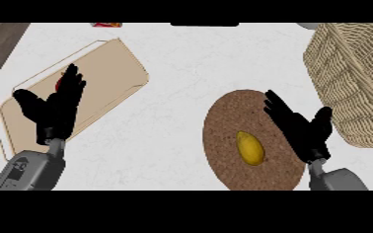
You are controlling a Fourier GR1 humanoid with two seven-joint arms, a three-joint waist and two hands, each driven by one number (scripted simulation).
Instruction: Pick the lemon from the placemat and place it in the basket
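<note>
Yellow lemon [250,148] is lying lengthwise on your round placemat [226,128], just left of your open right hand [306,131], basket [342,79] waiting beyond.

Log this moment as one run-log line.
lemon: on placemat, untouched | right robot hand: open, beside lemon | left robot hand: open over tray | basket: right of placemat

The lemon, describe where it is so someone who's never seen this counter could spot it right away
Find the round brown placemat low on the white counter, left of the wicker basket. The lemon lies on the mat's lower middle, just left of the right hand, which is open. It is the only yellow thing, a small oval.
</note>
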